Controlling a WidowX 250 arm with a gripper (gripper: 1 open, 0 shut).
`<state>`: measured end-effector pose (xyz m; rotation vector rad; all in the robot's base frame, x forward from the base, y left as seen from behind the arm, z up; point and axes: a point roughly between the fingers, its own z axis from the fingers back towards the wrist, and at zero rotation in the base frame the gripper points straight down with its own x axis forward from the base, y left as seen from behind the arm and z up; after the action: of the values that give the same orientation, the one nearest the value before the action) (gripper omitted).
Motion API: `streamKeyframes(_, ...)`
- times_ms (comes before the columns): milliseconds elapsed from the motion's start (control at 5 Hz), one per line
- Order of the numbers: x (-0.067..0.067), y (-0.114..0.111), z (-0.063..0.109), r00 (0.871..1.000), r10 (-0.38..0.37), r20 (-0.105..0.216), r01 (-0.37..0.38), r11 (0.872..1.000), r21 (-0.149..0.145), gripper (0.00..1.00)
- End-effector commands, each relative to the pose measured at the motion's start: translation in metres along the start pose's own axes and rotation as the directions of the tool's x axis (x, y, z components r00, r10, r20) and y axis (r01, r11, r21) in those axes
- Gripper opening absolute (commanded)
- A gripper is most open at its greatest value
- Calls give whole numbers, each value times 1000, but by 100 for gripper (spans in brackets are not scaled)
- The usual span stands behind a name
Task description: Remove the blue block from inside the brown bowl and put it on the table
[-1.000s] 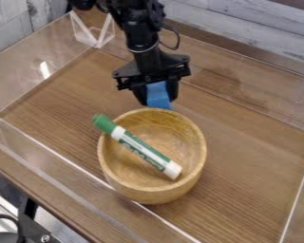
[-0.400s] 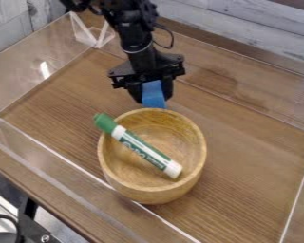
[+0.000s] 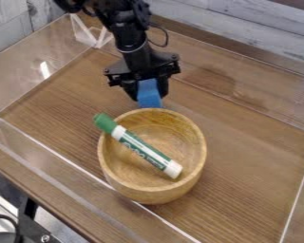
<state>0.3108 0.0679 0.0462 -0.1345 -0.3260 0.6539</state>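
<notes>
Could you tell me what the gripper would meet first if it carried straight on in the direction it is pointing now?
Most likely the table: the gripper, shut on the blue block, points steeply down just behind the brown bowl, though depth is uncertain.

Pale grey horizontal plank wall behind the rig. Clear acrylic walls catch soft glare. Dark frame and cabling visible lower left, blurred.

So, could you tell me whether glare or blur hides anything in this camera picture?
Camera view: glare streaks the clear walls at left; soft throughout, yet the blue block in the gripper, the bowl and the marker read clearly; faint shadow under the gripper on the table.
</notes>
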Motion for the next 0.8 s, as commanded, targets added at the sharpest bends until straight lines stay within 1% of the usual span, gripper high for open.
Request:
streamKeyframes(0, 15, -3, 22, 997, 7, 73, -5, 1000, -20, 0)
streamKeyframes(600, 25, 4, 38, 994, 30, 105, -29, 999, -15, 0)
